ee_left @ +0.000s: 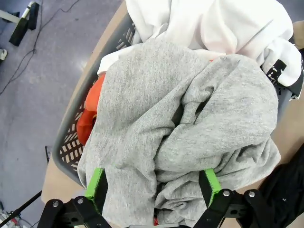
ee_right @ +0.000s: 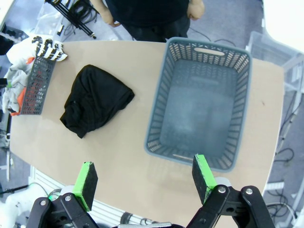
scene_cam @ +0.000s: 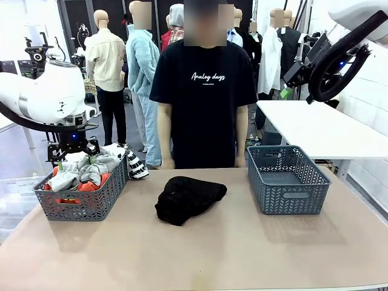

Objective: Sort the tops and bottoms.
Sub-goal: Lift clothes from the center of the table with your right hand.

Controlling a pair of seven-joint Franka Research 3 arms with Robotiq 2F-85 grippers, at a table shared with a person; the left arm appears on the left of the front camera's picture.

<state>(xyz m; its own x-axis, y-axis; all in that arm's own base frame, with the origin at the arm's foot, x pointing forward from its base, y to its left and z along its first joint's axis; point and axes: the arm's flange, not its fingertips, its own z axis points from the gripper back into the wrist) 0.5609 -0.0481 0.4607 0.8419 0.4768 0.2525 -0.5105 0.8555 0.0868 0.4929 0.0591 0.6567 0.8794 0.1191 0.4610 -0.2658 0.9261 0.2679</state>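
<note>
The tops are heaped in the left grey basket (scene_cam: 82, 203): a light grey shirt (ee_left: 190, 128) on top, an orange one (ee_left: 88, 114) under it and a white one with black print (ee_left: 213, 23) at the far end. My left gripper (ee_left: 153, 187) hangs open just above the grey shirt, over the basket (scene_cam: 74, 154), gripping nothing. The bottoms (scene_cam: 188, 197), a plain black bundle, lie mid-table (ee_right: 95, 99). My right gripper (ee_right: 145, 183) is open and empty, held high above the table.
An empty grey basket (scene_cam: 288, 179) stands at the table's right (ee_right: 204, 99). A person in a black tee (scene_cam: 203, 91) stands at the far edge, hands down. The white shirt's striped part (scene_cam: 136, 165) hangs over the left basket's rim. A white table (scene_cam: 321, 127) lies behind right.
</note>
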